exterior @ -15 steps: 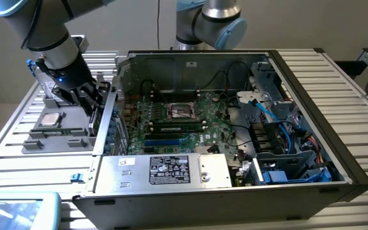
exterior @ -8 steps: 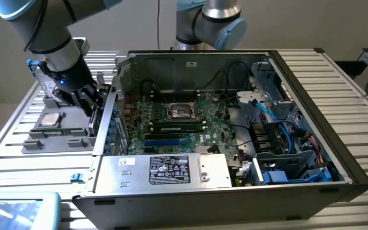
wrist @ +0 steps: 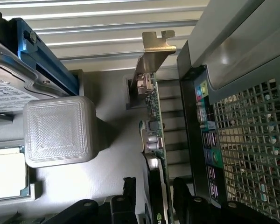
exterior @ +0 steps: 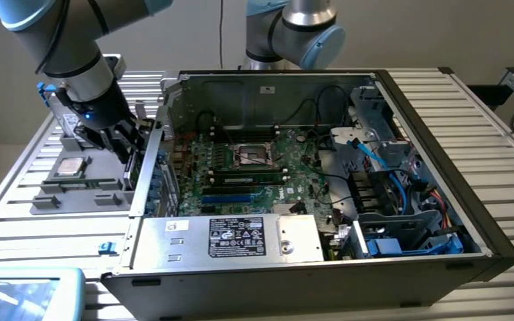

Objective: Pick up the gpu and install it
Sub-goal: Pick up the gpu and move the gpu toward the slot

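gpu (wrist: 155,116) between the parted pincer (wrist: 154,196)

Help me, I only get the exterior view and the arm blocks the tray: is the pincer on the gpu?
Observer: The pincer is open, with its fingers on either side of the gpu. I cannot tell whether they touch it.
Operator: Is the card out of the tray?
Observer: No. It stands on edge in the grey tray.
Operator: Which end is the pincer at?
Observer: The end away from the bracket.
Operator: How close is the case?
Observer: Its port panel runs alongside the card, with a gap between them.
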Robot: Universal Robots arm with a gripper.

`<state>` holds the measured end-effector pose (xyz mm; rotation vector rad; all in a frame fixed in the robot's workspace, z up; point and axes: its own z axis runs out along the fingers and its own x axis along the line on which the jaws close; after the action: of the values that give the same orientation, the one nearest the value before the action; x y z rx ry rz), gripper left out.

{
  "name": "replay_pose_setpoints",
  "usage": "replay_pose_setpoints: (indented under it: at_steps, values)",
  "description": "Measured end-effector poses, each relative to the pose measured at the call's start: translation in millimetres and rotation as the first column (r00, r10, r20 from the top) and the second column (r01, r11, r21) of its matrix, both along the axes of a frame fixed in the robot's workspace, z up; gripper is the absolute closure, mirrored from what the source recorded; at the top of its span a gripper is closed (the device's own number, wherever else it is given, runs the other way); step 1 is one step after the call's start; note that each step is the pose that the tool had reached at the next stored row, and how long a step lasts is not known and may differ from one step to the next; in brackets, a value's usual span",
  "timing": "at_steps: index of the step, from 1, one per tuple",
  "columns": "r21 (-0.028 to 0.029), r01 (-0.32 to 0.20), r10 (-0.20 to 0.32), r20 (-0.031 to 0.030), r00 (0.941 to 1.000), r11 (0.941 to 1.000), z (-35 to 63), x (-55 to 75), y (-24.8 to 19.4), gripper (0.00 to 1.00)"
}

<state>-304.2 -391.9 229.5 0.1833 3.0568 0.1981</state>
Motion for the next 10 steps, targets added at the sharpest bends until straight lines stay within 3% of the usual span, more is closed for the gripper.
replay_pose_setpoints:
  at_steps: [10]
  values:
    - [0.0002, 0.0, 0.0, -0.0016, 1.0, 1.0, -1.0, 0.3, 0.0, 0.54]
